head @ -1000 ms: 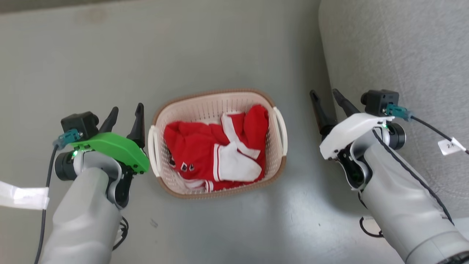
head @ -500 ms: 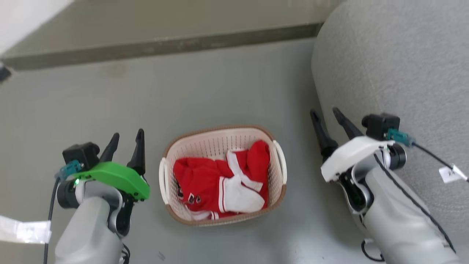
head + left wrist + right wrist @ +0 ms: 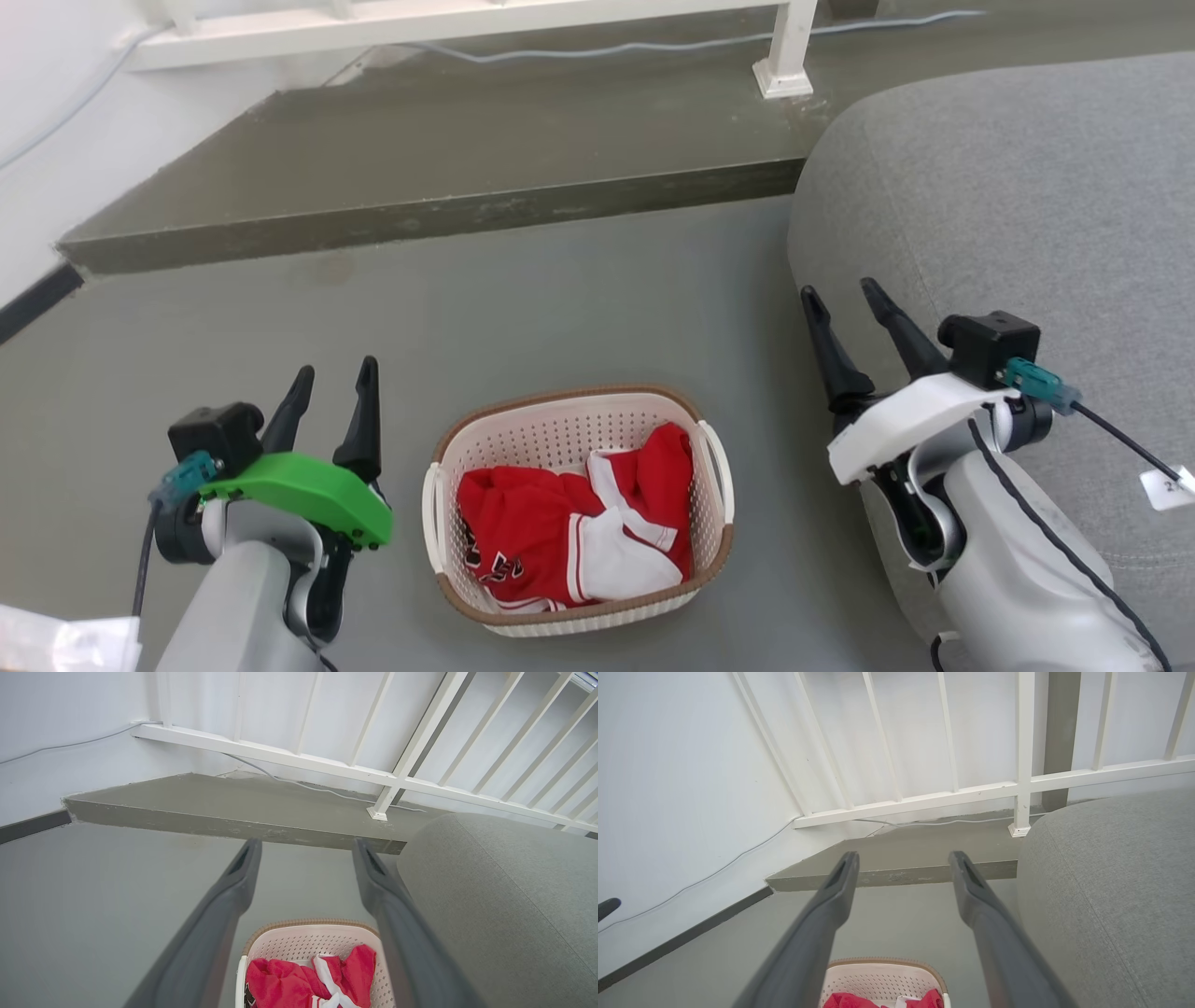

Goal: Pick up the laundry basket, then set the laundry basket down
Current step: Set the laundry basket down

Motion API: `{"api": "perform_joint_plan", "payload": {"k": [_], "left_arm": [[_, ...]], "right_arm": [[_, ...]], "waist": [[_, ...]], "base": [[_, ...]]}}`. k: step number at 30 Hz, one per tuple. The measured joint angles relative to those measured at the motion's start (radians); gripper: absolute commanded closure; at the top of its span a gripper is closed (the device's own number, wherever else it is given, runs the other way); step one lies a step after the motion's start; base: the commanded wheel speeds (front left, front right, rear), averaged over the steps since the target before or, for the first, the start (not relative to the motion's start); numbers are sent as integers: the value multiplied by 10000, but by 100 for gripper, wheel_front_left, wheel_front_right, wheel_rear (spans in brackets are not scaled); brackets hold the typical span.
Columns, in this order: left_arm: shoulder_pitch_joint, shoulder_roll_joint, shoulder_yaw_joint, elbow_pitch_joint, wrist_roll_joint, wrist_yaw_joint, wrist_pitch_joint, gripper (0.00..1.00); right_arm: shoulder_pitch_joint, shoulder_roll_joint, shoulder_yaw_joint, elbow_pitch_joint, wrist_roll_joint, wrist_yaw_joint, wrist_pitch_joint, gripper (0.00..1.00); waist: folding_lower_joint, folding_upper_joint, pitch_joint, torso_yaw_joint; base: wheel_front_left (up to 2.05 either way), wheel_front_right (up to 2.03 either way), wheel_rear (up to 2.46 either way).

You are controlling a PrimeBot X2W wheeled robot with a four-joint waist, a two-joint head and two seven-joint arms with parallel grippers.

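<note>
laundry basket (image 3: 560, 434) on floor (image 3: 560, 308), ungrasped | left gripper (image 3: 334, 373) spread, empty | right gripper (image 3: 838, 291) spread, empty, near sofa (image 3: 1008, 187) | risk: tipping, spilling red clothes (image 3: 523, 523) on uneven handle grab

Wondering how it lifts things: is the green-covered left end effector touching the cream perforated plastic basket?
Apart. The head view shows grey floor between the left end effector and the cream perforated plastic laundry basket.

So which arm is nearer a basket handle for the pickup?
Probably left: the open left gripper sits close beside the left handle of the laundry basket, while the open right gripper stands farther off by the grey sofa.
</note>
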Motion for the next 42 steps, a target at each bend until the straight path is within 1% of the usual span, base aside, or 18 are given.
{"api": "perform_joint_plan", "payload": {"k": [3, 6, 12, 22, 36, 42], "left_arm": [[222, -2, 81, -251, 234, 12, 0, 0], [327, -33, 174, -539, 280, 12, 0, 0], [529, -79, 353, -1011, 456, 82, 0, 0], [922, -150, 566, -1507, 798, 86, 0, 0], [1288, -190, 965, -2061, 1147, 165, 0, 0], [1432, -205, 978, -2230, 1342, 188, 0, 0]], "right_arm": [[198, -29, -192, -366, -102, -27, 0, 0], [478, -107, -485, -750, -165, -190, 0, 0], [722, -130, -573, -1290, -541, -192, 0, 0], [1241, -84, -784, -1883, -790, -194, 0, 0], [1698, 17, -1001, -2226, -1083, -190, 0, 0], [1742, 42, -1089, -2266, -1152, -186, 0, 0]], "waist": [[0, 0, -99, 0], [0, 0, -159, 35], [0, 0, -119, 85], [0, 0, -47, 85], [0, 0, 3, 52], [1, 0, -4, 44]], "base": [[0, 0, 0], [0, 0, 0], [0, 0, 0], [0, 0, 0], [0, 0, 0], [0, 0, 0]]}}
